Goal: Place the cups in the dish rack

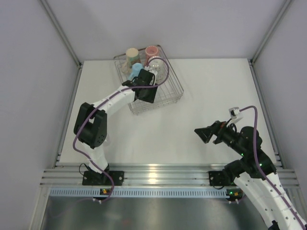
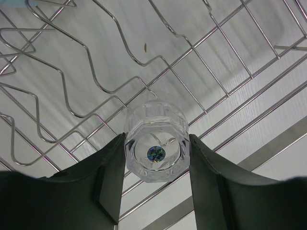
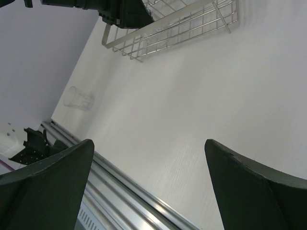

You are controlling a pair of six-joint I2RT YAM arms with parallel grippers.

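Glass tumbler (image 2: pixel 156 151), clear and thick-walled, is pinched at its sides between the two fingers of the left hand (image 2: pixel 157 141), low over the wire floor of the dish rack (image 3: pixel 168 31); whether it touches the grid I cannot tell. It looks rigid, light, slick and breakable, so the straight wall is the place to hold it, and it wants a gentle set-down. Wavy wire dividers just beside it could catch its base. Farther back in the rack stand a light blue cup (image 1: pixel 137 71), a cream-tan cup (image 1: pixel 132 52) and a pink cup (image 1: pixel 152 51); the nearer part looks open. A second tumbler (image 3: pixel 79 98) stands on the desk (image 1: pixel 216 86), well apart from the rack. The right hand (image 1: pixel 204 134) hovers spread wide, holding nothing
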